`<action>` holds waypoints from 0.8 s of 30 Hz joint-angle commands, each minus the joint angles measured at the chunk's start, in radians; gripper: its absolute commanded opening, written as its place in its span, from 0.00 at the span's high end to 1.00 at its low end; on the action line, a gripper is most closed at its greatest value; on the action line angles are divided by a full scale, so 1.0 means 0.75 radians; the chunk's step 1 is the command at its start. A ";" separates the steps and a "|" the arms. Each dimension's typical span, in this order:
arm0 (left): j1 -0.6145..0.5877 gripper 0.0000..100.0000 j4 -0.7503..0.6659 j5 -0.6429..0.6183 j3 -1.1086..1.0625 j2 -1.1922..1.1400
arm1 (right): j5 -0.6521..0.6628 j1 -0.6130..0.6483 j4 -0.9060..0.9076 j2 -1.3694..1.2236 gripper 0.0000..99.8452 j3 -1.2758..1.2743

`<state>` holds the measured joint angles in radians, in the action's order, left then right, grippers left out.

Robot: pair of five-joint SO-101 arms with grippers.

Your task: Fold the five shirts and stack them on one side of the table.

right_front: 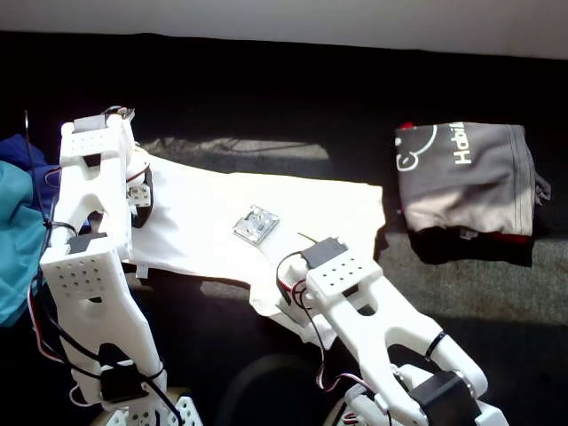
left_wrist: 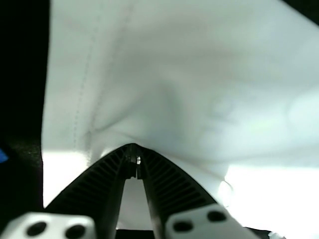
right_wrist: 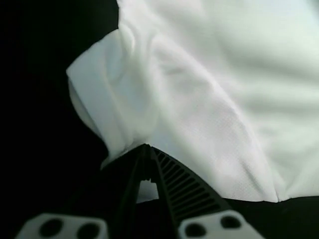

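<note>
A white shirt [right_front: 222, 217] lies spread across the middle of the black table. My left gripper [left_wrist: 133, 158] is at the shirt's left end, its fingers closed together with white cloth [left_wrist: 174, 89] pinched at their tips. My right gripper [right_wrist: 146, 152] is at the shirt's near edge, shut on a bunched fold of the white cloth [right_wrist: 199, 99]. In the high view the left arm [right_front: 93, 186] stands over the left end and the right arm [right_front: 342, 275] over the near edge.
A folded grey shirt [right_front: 466, 177] with white print rests at the right on something red. Blue and teal shirts [right_front: 16, 222] are heaped at the left edge. Bare black table [right_front: 266, 98] runs along the far side.
</note>
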<state>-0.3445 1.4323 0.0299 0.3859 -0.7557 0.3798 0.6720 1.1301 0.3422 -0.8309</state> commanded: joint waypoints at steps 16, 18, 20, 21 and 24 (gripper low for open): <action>-0.028 0.99 -0.055 -0.004 -0.003 0.001 | -0.008 -0.017 -0.118 0.064 0.99 -0.017; -0.028 0.99 -0.055 -0.004 -0.003 0.001 | -0.010 0.042 -0.161 0.019 0.99 -0.042; -0.028 0.99 -0.055 -0.004 -0.003 0.001 | -0.010 0.116 -0.169 -0.007 0.99 -0.042; -0.028 0.99 -0.055 -0.004 -0.003 0.001 | -0.010 0.146 -0.171 -0.015 0.99 -0.042; -0.028 0.99 -0.055 -0.004 -0.003 0.001 | -0.010 0.216 -0.165 -0.040 0.99 -0.054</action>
<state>-0.3445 1.4323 0.0299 0.3859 -0.7557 0.3798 0.7856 1.0119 0.3222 -0.8661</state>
